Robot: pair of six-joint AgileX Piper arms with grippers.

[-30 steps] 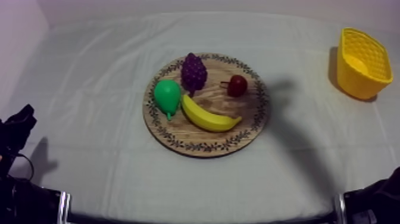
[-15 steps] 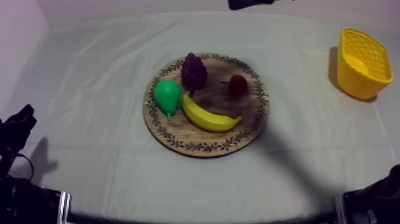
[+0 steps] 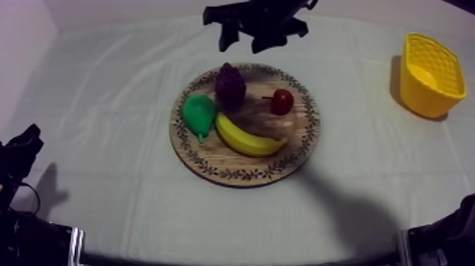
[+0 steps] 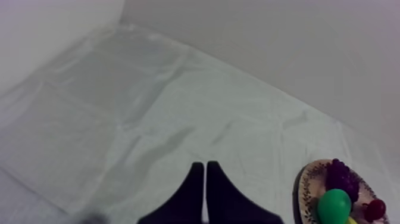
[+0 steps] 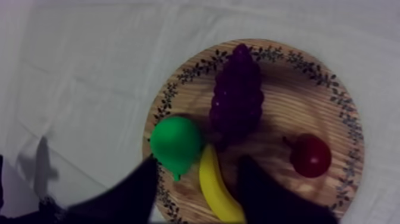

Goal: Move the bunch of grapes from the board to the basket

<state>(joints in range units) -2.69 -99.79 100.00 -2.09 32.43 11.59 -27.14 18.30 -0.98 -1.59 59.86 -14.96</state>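
The purple bunch of grapes lies at the far side of the round wooden board, beside a green pear, a banana and a small red fruit. My right gripper hangs open in the air beyond the board's far rim, holding nothing. Its wrist view looks down on the grapes, with the right gripper spread over the pear and banana. My left gripper is shut on nothing, low at the table's left.
The yellow basket stands at the far right of the table, tilted with its mouth toward the camera. Bare cloth surrounds the board on all sides. The left arm rests at the near left edge.
My right arm has come in over the table's far side toward the board, and its fingers have spread apart. Its shadow now falls across the board. The fruit has not moved.
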